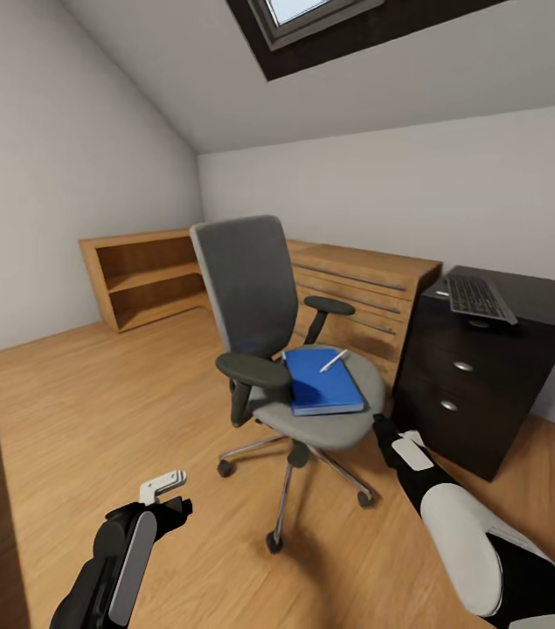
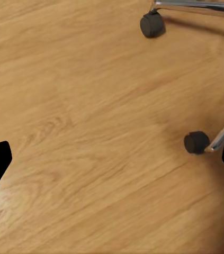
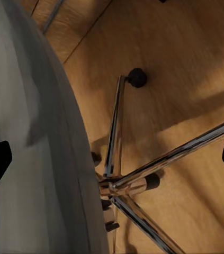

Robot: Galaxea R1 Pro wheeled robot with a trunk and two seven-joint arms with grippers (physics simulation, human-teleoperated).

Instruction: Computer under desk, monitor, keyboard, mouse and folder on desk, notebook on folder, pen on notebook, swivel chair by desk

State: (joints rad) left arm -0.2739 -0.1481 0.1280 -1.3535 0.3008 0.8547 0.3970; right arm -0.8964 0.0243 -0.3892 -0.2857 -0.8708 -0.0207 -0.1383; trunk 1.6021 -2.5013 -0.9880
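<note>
Standing position: the swivel chair [image 1: 286, 349] is seen on the wood floor [image 1: 93, 411], apart from the counter [image 1: 487, 367].
Folder: the blue folder [image 1: 322, 384] is laid flat on the chair seat.
Pen: a silvery pen [image 1: 334, 360] is laid on top of the folder.
Keyboard: the keyboard [image 1: 480, 299] is placed on the counter top near its left end.
Drawer unit: a light wooden drawer unit [image 1: 364, 297] is set behind the chair.
Left end effector [image 1: 168, 494]: held low above the floor near the chair casters [image 2: 196, 142]; fingers are seen apart, nothing between them.
Right end effector [image 1: 391, 437]: held just beside the seat edge [image 3: 32, 159], above the chrome base [image 3: 127, 182]; fingers are spread, nothing gripped.
</note>
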